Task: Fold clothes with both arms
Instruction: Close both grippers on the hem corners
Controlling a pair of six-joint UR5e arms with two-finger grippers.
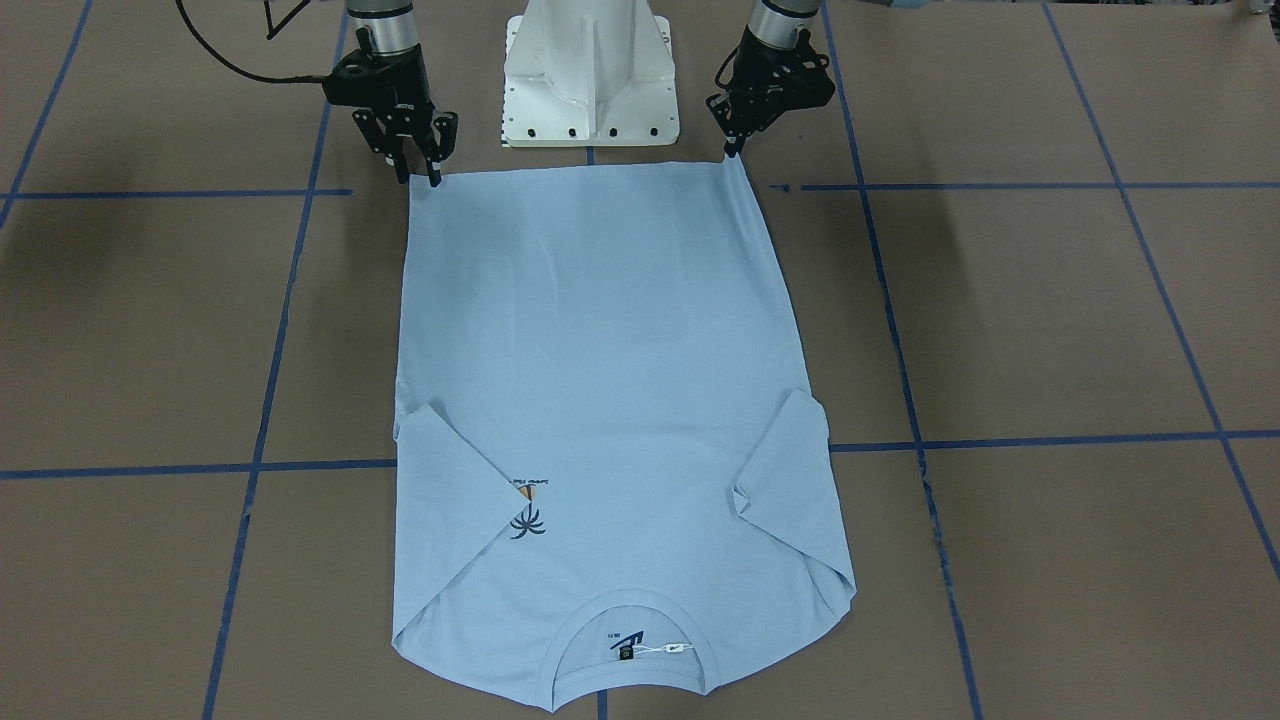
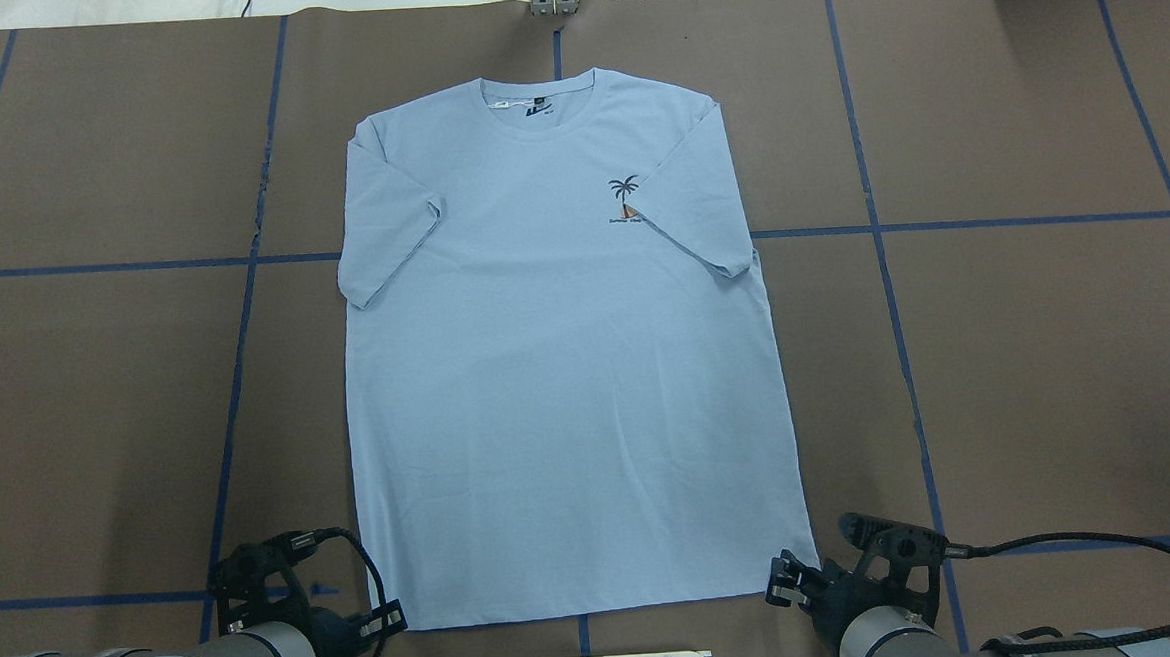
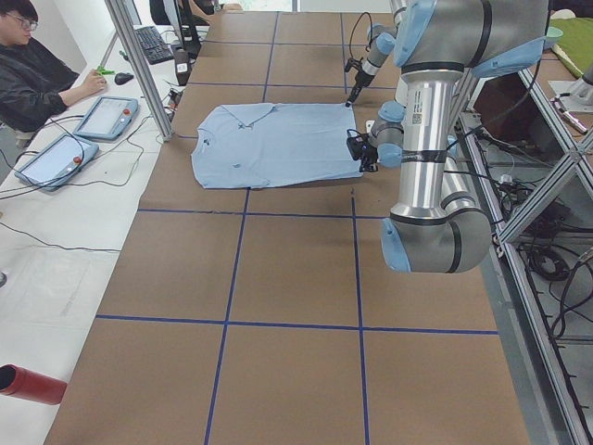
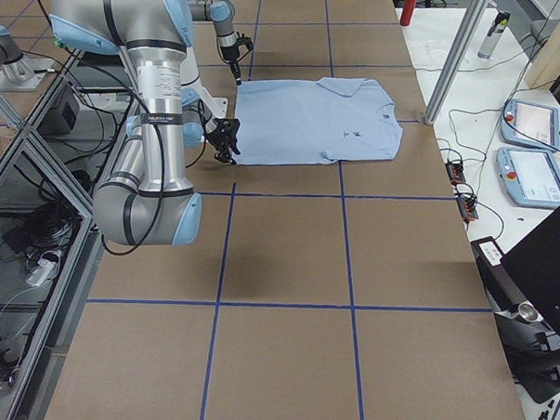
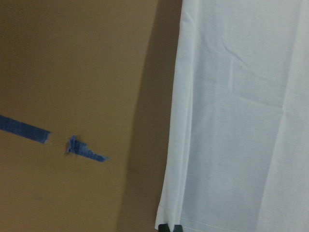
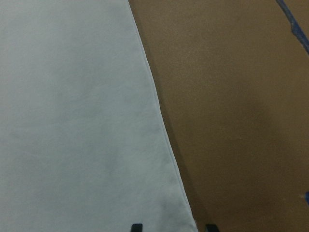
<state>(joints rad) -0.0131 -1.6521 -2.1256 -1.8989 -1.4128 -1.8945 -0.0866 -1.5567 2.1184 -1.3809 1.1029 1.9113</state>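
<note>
Front-facing view: the T-shirt lay flat, print up, on the counter. Its sleeves were folded inward and its hem faced the robot, so both arms could reach the 2 hem corners.

Overhead: the left tool and right tool sat at those corners.

Left wrist view: its tips seemed pinched shut on the hem corner.

Right wrist view: 2 fingertips stood apart, straddling the corner and gripping nothing.

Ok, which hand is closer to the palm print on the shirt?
The right hand. It sits at the hem corner on the side of the palm print; the left hand is at the opposite corner.
</note>
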